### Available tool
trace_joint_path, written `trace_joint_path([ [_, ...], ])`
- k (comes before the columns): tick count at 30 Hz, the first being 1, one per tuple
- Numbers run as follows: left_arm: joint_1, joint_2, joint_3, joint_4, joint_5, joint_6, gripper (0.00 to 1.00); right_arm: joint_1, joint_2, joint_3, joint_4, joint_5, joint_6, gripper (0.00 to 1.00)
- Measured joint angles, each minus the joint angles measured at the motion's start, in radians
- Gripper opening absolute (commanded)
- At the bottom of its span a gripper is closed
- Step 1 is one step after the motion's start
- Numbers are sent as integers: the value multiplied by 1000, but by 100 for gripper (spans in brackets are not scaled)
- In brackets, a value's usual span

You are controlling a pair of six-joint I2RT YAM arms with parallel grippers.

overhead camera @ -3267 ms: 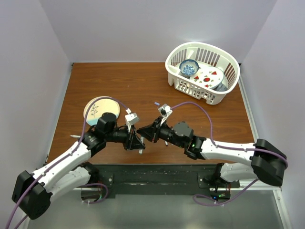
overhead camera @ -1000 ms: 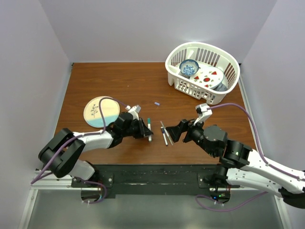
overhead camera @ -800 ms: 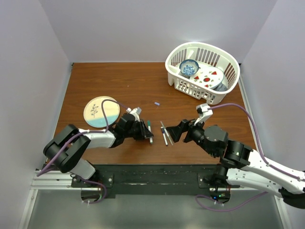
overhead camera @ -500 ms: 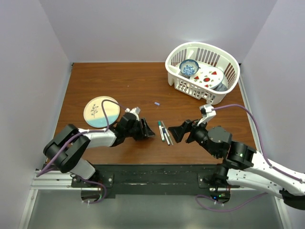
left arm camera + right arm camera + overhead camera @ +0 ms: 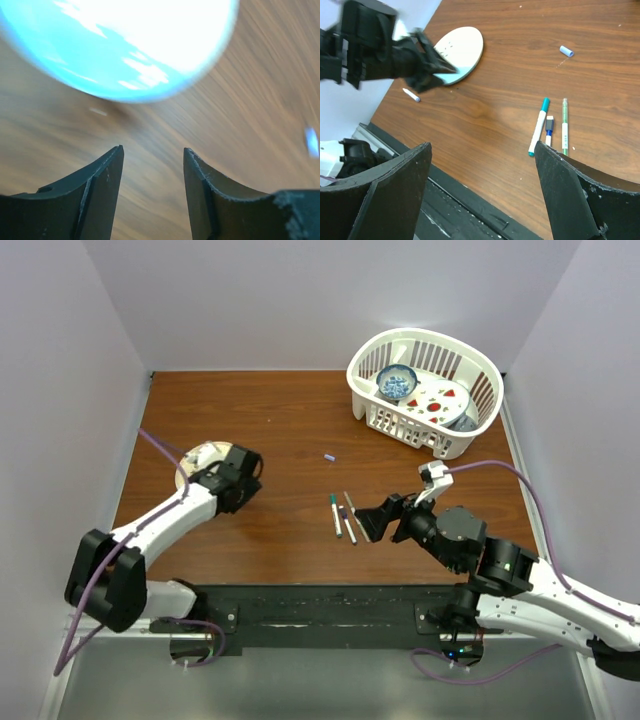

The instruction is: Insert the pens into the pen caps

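Note:
Three pens lie side by side mid-table: a white pen with a teal cap [image 5: 336, 516] [image 5: 539, 126], a short blue-tipped pen [image 5: 548, 131] and a thin green pen [image 5: 564, 126]. Another small white pen [image 5: 411, 95] lies near the plate's front. A loose lavender pen cap [image 5: 329, 456] [image 5: 566, 51] sits farther back. My left gripper [image 5: 243, 480] [image 5: 152, 150] hovers open and empty at the edge of the round plate [image 5: 125, 45]. My right gripper [image 5: 375, 520] [image 5: 482, 150] hangs wide open just right of the three pens, holding nothing.
A round plate [image 5: 200, 452] with a teal band lies at the left, mostly under my left gripper. A white basket [image 5: 470, 435] holding dishes stands at the back right. The table's black front rail [image 5: 470, 200] runs close below my right gripper.
My left gripper opened and let go of the teal-capped pen beside the other two, then swung left to the plate. The right arm rose and moved to the right.

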Motion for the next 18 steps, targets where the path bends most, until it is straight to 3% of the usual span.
trace_joint_path([
  [4,122,-108,-34,-119,-110,-66,55,0,2,-11,-6,-7,2,88],
  [10,344,-302,-138,-123,-156,-82,55,0,36,-11,-7,-26,2,88],
  [18,601,-240,-151,-54,-102,-19,49,0,102,-10,-11,-61,2,88],
])
